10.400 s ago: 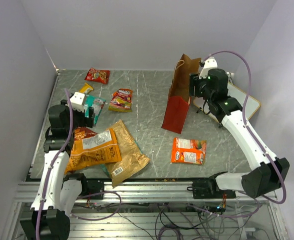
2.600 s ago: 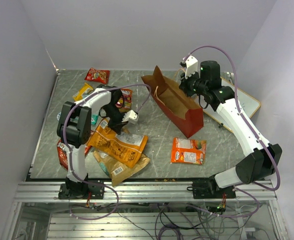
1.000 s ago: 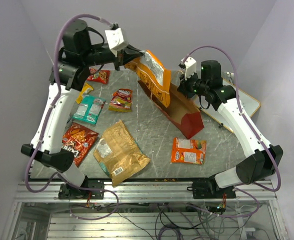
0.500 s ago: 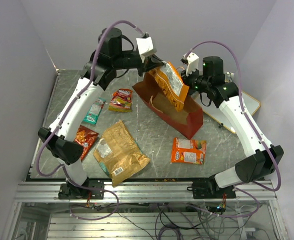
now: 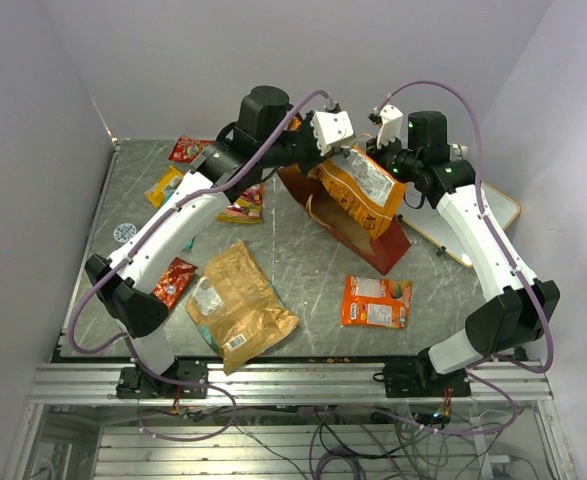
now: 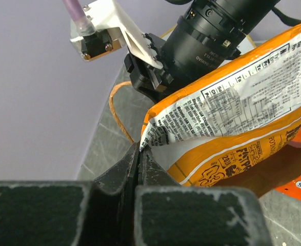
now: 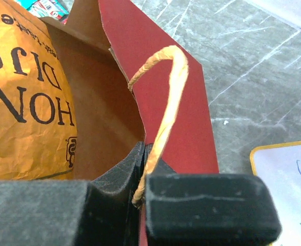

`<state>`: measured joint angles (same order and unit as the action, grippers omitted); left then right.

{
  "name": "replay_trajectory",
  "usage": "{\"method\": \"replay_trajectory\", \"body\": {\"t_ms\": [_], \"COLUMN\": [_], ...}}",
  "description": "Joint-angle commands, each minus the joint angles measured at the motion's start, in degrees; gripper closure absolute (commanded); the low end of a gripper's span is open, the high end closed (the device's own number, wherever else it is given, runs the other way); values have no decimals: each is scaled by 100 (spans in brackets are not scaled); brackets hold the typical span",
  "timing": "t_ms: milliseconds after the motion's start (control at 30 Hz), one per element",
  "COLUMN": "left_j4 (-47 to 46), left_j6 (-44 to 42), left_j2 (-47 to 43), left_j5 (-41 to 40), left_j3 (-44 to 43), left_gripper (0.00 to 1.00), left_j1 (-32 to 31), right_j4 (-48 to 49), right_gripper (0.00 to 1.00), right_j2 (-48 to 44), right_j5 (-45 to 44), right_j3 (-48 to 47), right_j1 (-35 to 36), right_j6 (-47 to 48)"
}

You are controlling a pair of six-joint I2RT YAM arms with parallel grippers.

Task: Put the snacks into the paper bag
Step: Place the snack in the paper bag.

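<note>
Here, chip bag (image 6: pixel 232 128) corner — pinched between left fingers (image 6: pixel 117 177) — overhangs paper bag (image 5: pixel 383 246).

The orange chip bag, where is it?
Top view, right of centre: the orange chip bag hangs from the left gripper at the mouth of the red paper bag.

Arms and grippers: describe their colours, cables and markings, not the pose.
The left arm and right arm have white links and black joints; a lilac cable loops along each. The left gripper and right gripper have black, matte, blocky fingers.
</note>
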<state>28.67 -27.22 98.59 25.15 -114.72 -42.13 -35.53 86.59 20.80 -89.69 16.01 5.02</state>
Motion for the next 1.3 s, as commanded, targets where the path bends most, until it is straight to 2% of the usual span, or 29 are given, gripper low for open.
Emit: {"method": "replay_trajectory", "body": {"t_ms": [0,267,733,1133,1267], "left_j4": [-182,-113,-143,-169,-162], "left_j6": [-170,-242,136,-190,-139], "left_j2": [-254,-389,-604,-424,-374], "left_j5": [-743,-1061,-535,-704,-423], "left_j3": [28,-73,-12,442,456], "left_gripper": [93,93,93,93,93], "left_j1": [-142,-88,288,-49,-119], "right_j4": [12,17,52,-107,-83], "right_gripper": [100,100,100,100,100], "right_j2": [19,5,104,191,206], "right_j5": [193,165,266,459,361], "right_j3": [-156,-93,-6,-293,-294], "right_j1": [-49,-89,-90,-98,-99], "right_j6": [-144,-49,-26,-114,-156]}}
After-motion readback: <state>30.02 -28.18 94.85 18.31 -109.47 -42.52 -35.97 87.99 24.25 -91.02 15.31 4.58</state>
